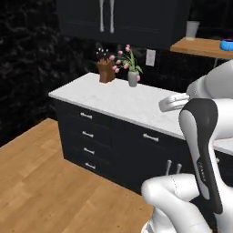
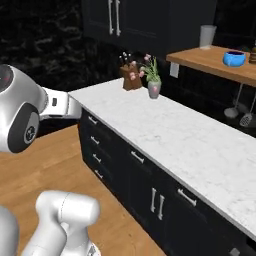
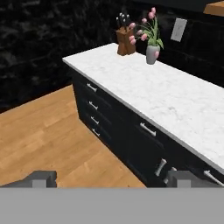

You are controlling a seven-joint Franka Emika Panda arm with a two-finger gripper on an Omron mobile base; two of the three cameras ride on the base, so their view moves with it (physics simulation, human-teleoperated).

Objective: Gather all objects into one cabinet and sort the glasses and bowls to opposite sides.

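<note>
Jaws are spread wide with nothing between them: in the hand view the gripper [image 3: 111, 178] shows its two dark fingertips [image 3: 39, 178] at the bottom corners of the frame, far apart, over the wooden floor [image 3: 52, 135] in front of the black drawers [image 3: 94, 109]. Same view has the white marble counter [image 3: 175, 98] running from the upper middle to the right edge, with a knife block [image 3: 125, 39] and a vase of pink tulips [image 3: 151, 48] near its far end at the top.

Left base view: the black wall cabinet [image 1: 136, 20] sits along the top, doors closed, pale bar handles [image 1: 107, 16] at top centre. On the wooden shelf [image 1: 202, 45] in the upper right there's the frosted tumbler [image 1: 192, 29] and, right at the edge, the blue bowl [image 1: 226, 44]. Knife block and vase sit on the counter below the cabinet.

Right base view: cabinet again across the top, shelf in the upper right with the tumbler at its back end and the blue bowl just right of it, nearer the front edge. Couple of utensils [image 2: 240, 112] hang under the shelf. Can't spot the other cups or the striped bowl from here.
</note>
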